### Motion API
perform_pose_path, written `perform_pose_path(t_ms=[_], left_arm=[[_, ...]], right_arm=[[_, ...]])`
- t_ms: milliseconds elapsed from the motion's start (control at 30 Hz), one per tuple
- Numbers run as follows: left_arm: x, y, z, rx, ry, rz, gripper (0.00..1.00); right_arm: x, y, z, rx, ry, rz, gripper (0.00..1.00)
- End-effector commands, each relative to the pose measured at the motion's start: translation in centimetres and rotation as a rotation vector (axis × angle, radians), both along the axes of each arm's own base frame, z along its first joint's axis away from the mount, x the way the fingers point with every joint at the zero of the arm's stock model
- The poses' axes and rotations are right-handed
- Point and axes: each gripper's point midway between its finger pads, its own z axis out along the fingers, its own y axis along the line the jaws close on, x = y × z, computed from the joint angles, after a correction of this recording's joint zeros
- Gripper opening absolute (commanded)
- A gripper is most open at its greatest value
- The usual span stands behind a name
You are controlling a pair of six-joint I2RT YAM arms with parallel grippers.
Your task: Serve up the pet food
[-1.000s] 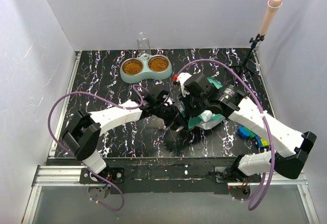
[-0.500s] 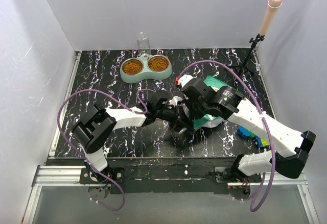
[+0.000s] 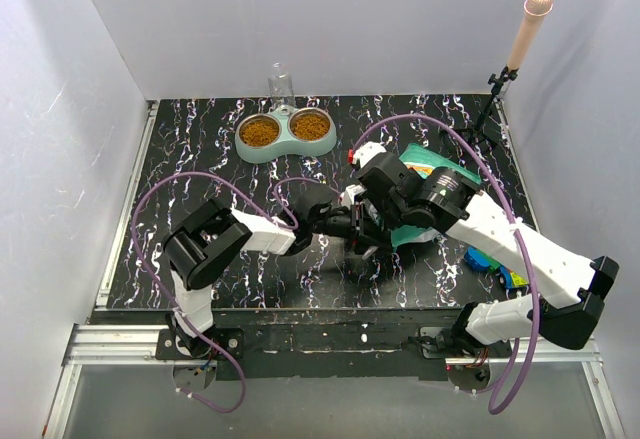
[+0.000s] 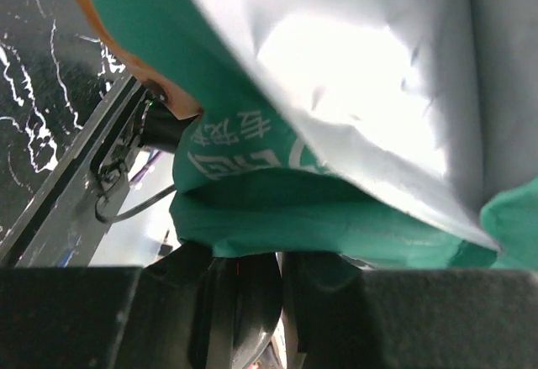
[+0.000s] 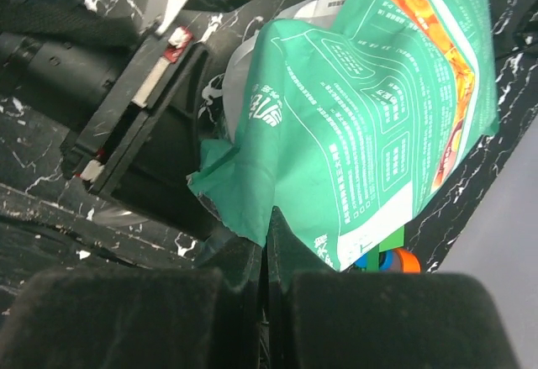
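The teal-and-white pet food bag is held up over the table's middle right. My right gripper is shut on the bag's torn lower edge. My left gripper meets the bag from the left, its fingers closed on a scoop's handle. The bag fills that view. In the top view both grippers crowd at the bag. Brown kibble fills both cups of the mint-green double bowl at the back. The scoop shows only partly.
A clear glass stands behind the bowl. A tripod stand with a pink-tipped pole is at the back right. Colourful toys lie on the right. A white part of my left arm sits by the bag. White walls enclose the table.
My left arm has folded, its elbow swinging right and farther back, while its gripper stays at the bag. The bag and my right gripper have shifted slightly right.
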Motion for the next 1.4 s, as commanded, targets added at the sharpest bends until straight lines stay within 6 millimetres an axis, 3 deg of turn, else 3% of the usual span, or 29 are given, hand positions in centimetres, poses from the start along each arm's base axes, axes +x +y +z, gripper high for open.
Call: perform_pose_path(t_ms=[0, 167, 333, 500, 667, 833, 1067, 1167, 1267, 1367], left_arm=[[2.1, 0.4, 4.2, -0.181, -0.149, 0.172, 0.00], [0.7, 3.1, 10.6, -0.381, -0.288, 0.235, 0.00], [-0.7, 4.2, 12.0, -0.302, -0.376, 0.206, 0.00], [-1.9, 5.8, 11.8, -0.264, -0.373, 0.220, 0.00], [-2.5, 7.4, 10.4, -0.195, -0.313, 0.261, 0.00], [-2.5, 7.6, 9.4, -0.127, -0.249, 0.270, 0.00], [-1.4, 7.5, 3.9, 0.165, 0.072, 0.337, 0.00], [-0.8, 7.8, 2.8, 0.216, 0.234, 0.418, 0.00], [0.5, 8.1, 4.2, 0.199, 0.326, 0.513, 0.00], [1.2, 9.7, 4.1, 0.311, 0.371, 0.628, 0.00]], right_arm=[[2.7, 0.9, 7.3, 0.176, -0.249, -0.057, 0.01], [3.1, 0.4, 7.7, 0.170, -0.284, -0.070, 0.01], [3.5, 0.2, 8.1, 0.205, -0.287, -0.117, 0.01], [4.0, -0.3, 8.6, 0.221, -0.303, -0.151, 0.01], [3.9, -0.4, 9.0, 0.242, -0.308, -0.146, 0.01], [3.5, 0.3, 8.7, 0.262, -0.281, -0.108, 0.01], [3.2, 1.3, 8.7, 0.275, -0.248, -0.076, 0.01], [2.4, 2.8, 8.6, 0.291, -0.228, -0.037, 0.01], [1.2, 4.9, 8.6, 0.329, -0.186, 0.014, 0.01], [0.3, 6.6, 8.9, 0.368, -0.156, 0.057, 0.01]])
